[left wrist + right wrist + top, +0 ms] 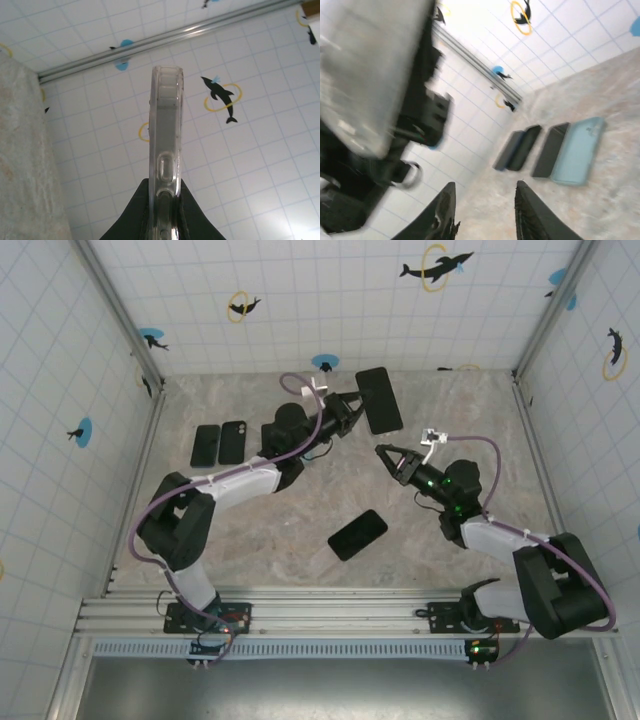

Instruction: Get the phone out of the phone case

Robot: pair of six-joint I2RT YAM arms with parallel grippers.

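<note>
Top external: pinched clear plastic phone case [378, 400] aloft in left fingers [132, 220], right fingers [442, 215] parted, empty; risked dropping onto marbled surface [250, 550] through slippage.

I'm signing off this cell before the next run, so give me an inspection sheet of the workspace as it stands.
Surface: marbled tabletop, no spill seen.
Job's things: clear phone case held edge-on off the table; it looks dark from above, and I cannot tell whether a phone is inside.
Clutter: black phone lying mid-table; two dark phones side by side at left; light blue case lying flat.
Grippers: left end effector shut on the clear phone case; right end effector open, empty.
Cables: purple cable along each arm, hanging in loose loops.
Surroundings: white tiled walls with dolphin stickers.
</note>
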